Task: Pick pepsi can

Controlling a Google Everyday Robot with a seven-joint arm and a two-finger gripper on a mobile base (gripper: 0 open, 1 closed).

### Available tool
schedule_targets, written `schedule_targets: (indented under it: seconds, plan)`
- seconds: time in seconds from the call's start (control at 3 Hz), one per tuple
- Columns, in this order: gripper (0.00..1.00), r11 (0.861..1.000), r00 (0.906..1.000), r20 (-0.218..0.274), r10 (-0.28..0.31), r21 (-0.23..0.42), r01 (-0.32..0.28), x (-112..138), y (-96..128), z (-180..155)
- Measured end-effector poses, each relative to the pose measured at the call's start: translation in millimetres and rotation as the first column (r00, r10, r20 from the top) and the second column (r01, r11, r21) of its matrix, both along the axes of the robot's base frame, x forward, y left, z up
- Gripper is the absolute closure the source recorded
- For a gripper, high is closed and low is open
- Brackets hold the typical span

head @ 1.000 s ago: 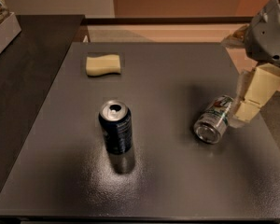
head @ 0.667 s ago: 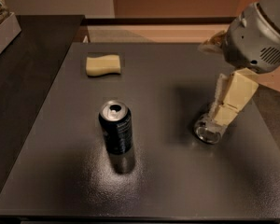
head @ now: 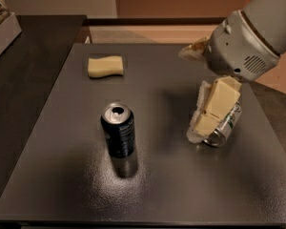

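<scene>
The pepsi can (head: pixel 118 130) is dark navy blue with a silver top and an open pull-tab hole. It stands upright on the dark table (head: pixel 157 190), left of centre. My gripper (head: pixel 201 128) hangs from the grey-white arm (head: pixel 248 42) at the right, pointing down at the table. It is well to the right of the pepsi can and apart from it. It stands in front of a silver can with green marks (head: pixel 225 128) that lies on its side and is partly hidden by it.
A yellow sponge (head: pixel 105 66) lies at the table's far left. A darker counter (head: pixel 28 80) adjoins the table on the left, with a white box (head: pixel 1 30) at its far corner. The table's right edge runs just past the silver can.
The arm has swung left and further into view. The gripper has moved from the right of the silver can to in front of it. The pepsi can has not moved.
</scene>
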State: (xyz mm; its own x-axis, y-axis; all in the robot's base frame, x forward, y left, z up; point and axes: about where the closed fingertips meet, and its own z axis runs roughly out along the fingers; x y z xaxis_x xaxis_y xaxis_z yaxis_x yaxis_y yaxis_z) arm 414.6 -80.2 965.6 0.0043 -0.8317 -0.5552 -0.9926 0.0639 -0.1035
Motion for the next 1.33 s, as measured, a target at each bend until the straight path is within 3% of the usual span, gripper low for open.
schedule_targets:
  seconds: [0.33,0.67,1.33]
  plan:
    - [0.0,0.996,0.9993,0.007,0.036,0.081,-0.036,-10.8,51.2,-16.8]
    - [0.0,0.99,0.999,0.025,0.037,0.137,-0.04,-12.6,84.3,-29.1]
    - [0.0,0.986,0.9995,0.031,0.01,0.168,-0.015,-10.1,108.9,-59.8]
